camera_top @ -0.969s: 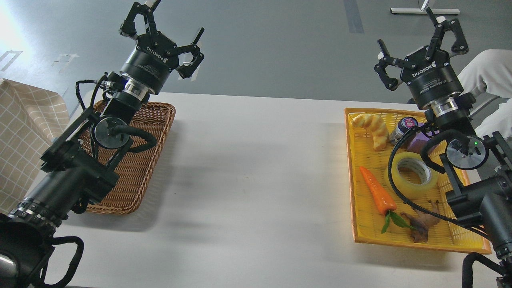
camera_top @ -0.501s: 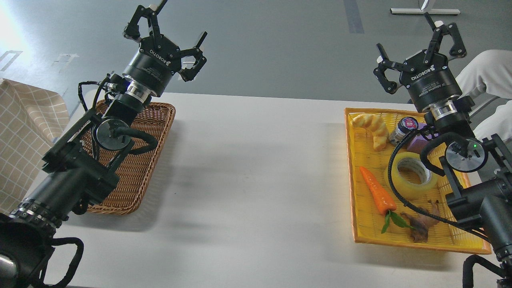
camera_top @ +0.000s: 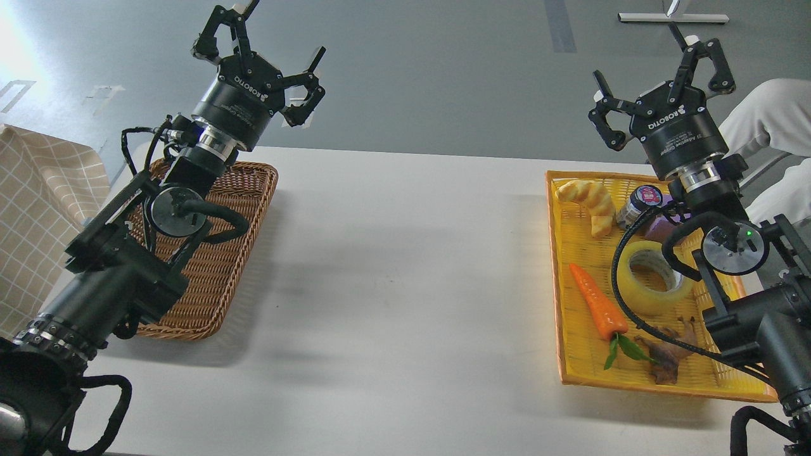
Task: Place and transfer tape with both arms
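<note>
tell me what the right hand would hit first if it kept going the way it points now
Probably nothing nearby. The right hand is open, pointing up and away past the table's far edge, over bare grey floor. The tape lies behind it in the yellow tray.

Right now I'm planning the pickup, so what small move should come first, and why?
Probably lower the right hand toward the tape. That hand is open and raised above the far end of the yellow tray, while the tape lies flat in the tray, untouched, on that arm's side.
</note>
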`<state>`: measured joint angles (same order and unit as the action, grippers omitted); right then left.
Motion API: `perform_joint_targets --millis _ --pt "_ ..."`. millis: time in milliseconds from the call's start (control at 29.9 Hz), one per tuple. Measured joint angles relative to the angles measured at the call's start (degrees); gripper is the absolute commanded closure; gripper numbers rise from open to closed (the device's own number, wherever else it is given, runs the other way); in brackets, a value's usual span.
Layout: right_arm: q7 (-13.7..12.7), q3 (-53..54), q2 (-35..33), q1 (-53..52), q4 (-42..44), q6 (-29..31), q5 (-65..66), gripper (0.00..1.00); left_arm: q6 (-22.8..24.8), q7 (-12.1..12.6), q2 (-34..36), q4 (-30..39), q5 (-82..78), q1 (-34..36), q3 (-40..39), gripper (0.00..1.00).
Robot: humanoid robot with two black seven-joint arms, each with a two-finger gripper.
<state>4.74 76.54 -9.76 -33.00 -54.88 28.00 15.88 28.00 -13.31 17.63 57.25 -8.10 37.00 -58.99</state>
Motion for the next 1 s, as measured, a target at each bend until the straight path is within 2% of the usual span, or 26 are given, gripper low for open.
perform_joint_targets --millis 1002 --pt "0.00 0.19 0.09 0.04 0.22 0.00 0.02 0.00 0.00 0.16 -0.44 0.33 -0.24 0.08 0.29 0.02"
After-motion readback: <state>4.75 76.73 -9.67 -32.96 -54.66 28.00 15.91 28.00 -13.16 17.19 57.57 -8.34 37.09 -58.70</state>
